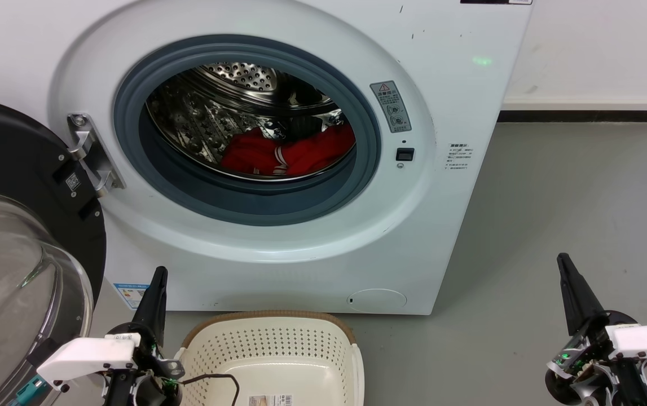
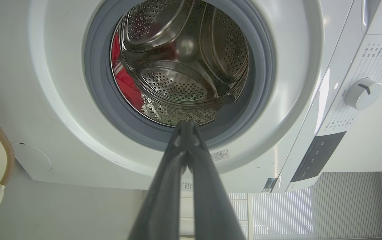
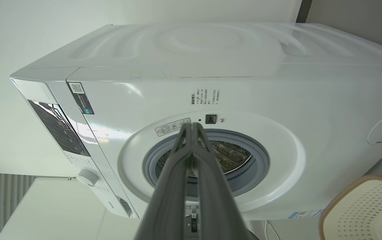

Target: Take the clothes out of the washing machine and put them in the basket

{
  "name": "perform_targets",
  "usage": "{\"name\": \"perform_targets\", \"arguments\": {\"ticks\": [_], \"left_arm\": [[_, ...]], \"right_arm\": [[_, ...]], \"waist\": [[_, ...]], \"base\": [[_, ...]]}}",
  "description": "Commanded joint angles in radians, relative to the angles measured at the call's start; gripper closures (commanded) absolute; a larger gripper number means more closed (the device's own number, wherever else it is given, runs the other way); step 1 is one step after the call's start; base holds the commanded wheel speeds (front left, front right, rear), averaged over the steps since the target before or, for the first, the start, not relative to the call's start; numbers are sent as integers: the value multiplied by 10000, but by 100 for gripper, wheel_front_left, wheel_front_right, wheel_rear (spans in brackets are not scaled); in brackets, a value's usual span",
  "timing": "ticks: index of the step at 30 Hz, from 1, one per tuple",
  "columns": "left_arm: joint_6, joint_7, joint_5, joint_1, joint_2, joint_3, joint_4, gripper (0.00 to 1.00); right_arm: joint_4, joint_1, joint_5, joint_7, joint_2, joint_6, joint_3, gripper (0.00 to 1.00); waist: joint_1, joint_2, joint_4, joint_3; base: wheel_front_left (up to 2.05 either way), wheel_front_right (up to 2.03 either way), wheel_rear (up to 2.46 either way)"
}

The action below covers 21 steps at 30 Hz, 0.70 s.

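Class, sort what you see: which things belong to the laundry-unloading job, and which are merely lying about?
Belongs to the job: red clothes, washing machine, basket.
Just there: warning sticker, control dial, barcode label.

The left gripper [image 1: 159,276] and right gripper [image 1: 563,262] have tapered dark fingers [image 1: 153,307], white angular wrist covers [image 1: 89,356] and small green lights [image 1: 566,356].

Washing machine [image 1: 278,265] shell gleaming glossy white. Drum [image 1: 199,124] shining as polished perforated metal. Seal [image 1: 255,203] looking matt grey rubber. Clothes [image 1: 312,152] showing soft red cloth. Basket [image 1: 272,344] looking matt cream plastic, brown woven-look rim. Door dome [image 1: 13,282] glinting, smooth.
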Motion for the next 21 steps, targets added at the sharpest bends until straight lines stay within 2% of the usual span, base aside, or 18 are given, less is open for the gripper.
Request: {"name": "perform_targets", "arguments": {"ticks": [1,21], "left_arm": [[-19,18,-22,-57,-17,20,-6,100],[-19,18,-22,-57,-17,20,-6,100]], "right_arm": [[6,-121,39,8,-47,0,-5,100],[6,-121,39,8,-47,0,-5,100]], "waist": [[0,0,0,0],[0,0,0,0]], "base": [[0,0,0],[0,0,0]]}}
